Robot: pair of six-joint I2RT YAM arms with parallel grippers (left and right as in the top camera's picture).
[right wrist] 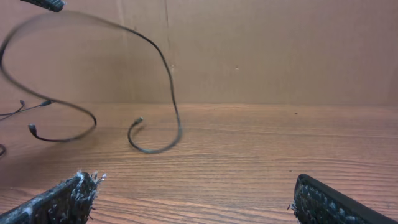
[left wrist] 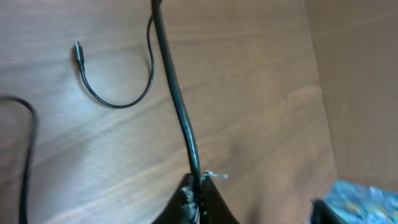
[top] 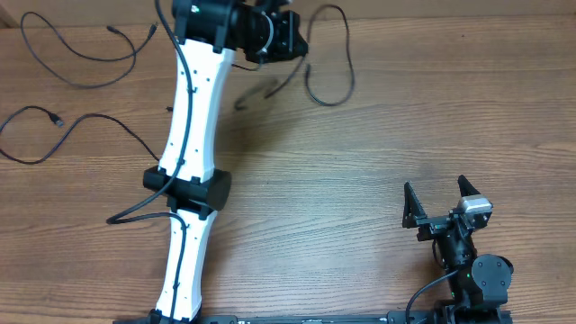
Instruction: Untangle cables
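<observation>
Now, the held cable (top: 349, 72) is the one to watch: it hangs from the left pincer (top: 290, 38) at the far side of the bench (top: 360, 180) and loops out to the right of that pincer, with a shorter tail dropping just below it. From the left wrist view the held cable (left wrist: 177, 106) runs as one straight line directly away from the left pincer (left wrist: 198, 190), whose jaws look pressed together on it, pinching it at the very tips. So the strand's long axis points straight out ahead of the left pincer, and I'd say the loop's free end is what the next pull turns on. The right pincer (top: 441, 196) sits well apart from the left pincer, back toward the near edge, jaws spread wide and holding nothing, so the left arm is by far the nearer one. Left of the left pincer, a plug-ended strand (top: 58, 118) and another loose loop (top: 90, 86) lie flat and separate, touching neither arm. The right wrist view adds what overhead cannot: the held cable (right wrist: 169, 68) arcs up off the bench in mid-air before curling down to a small hook, with the spread right pincer (right wrist: 193, 186) low in front and a cardboard wall (right wrist: 280, 50) behind. Only the left wrist view catches a blue-patterned object (left wrist: 360, 199) just right of the left pincer; I cannot tell what it is.
</observation>
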